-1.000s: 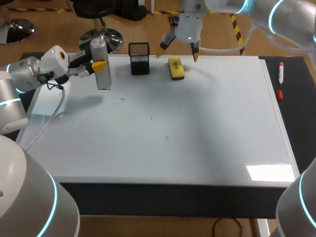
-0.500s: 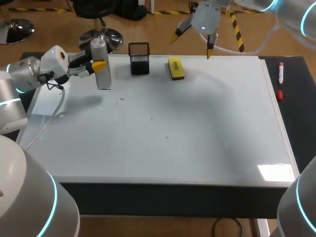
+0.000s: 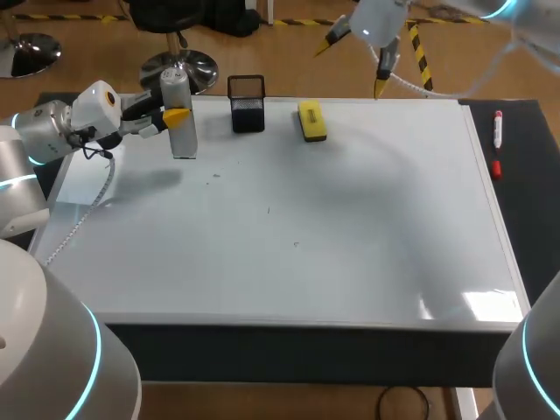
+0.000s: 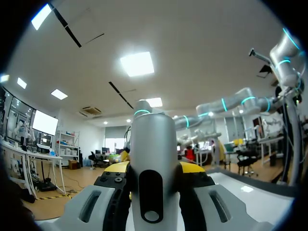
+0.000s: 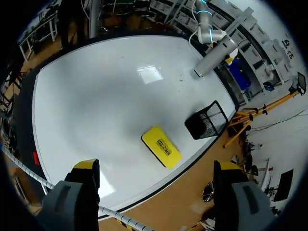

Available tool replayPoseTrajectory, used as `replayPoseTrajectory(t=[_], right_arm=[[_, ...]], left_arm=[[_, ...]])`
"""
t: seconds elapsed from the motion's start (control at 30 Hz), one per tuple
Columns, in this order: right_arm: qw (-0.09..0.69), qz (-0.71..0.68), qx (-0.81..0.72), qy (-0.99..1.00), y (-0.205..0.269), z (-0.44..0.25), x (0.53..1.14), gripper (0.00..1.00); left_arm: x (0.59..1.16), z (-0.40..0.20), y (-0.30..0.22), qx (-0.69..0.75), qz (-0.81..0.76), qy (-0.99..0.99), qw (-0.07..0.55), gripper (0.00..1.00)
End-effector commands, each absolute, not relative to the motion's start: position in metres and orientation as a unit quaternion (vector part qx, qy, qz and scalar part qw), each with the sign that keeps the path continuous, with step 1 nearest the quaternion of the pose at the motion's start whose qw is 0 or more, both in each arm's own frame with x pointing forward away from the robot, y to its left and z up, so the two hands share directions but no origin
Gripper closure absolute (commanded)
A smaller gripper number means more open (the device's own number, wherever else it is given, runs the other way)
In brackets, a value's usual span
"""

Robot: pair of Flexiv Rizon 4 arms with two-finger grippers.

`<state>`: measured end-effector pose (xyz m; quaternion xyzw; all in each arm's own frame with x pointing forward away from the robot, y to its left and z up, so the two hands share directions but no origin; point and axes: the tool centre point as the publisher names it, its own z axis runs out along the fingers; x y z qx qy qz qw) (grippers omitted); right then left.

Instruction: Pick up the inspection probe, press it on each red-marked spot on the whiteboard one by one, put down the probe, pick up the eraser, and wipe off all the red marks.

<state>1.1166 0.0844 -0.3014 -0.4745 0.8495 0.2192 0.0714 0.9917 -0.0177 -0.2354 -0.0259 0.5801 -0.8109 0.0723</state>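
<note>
One probe (image 3: 182, 138), one yellow eraser (image 3: 311, 120), one black wire cup (image 3: 247, 105), one whiteboard (image 3: 350, 227), one red-capped pen (image 3: 497, 129), one small red thing (image 3: 496, 166).

A whiteboard (image 3: 350, 227) covers most of the tabletop (image 3: 535, 188). Along its far edge stand a black mesh cup (image 3: 247, 105) and, near it, a yellow eraser (image 3: 311, 120). A marker (image 3: 497, 129) lies on the dark strip at right.

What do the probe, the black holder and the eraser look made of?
Probe: smooth silver-grey body with a soft sheen, likely metal or painted plastic. Holder: black wire mesh, see-through grid, probably metal. Eraser: matte yellow block, probably plastic or foam.
</note>
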Motion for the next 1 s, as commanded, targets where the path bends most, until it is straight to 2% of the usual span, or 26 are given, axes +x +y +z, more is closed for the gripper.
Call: replayPoseTrajectory(t=[0.03, 0.23, 0.57, 1.0], right_arm=[[0.098, 0.239, -0.463, 0.848, 0.071, -0.3, 1.113, 0.0], [0.124, 0.273, -0.435, 0.849, 0.057, -0.285, 1.111, 0.0], [0.1, 0.281, -0.379, 0.876, 0.03, -0.271, 1.108, 0.0], [0.105, 0.277, -0.326, 0.898, -0.007, -0.265, 1.1, 0.0]], left_arm=[[0.991, -0.234, -0.018, -0.026, -0.811, 0.58, 0.073, 1.0], [0.991, -0.234, -0.018, -0.026, -0.811, 0.58, 0.073, 1.0], [0.991, -0.234, -0.018, -0.026, -0.811, 0.58, 0.073, 1.0], [0.991, -0.234, -0.018, -0.026, -0.811, 0.58, 0.073, 1.0]])
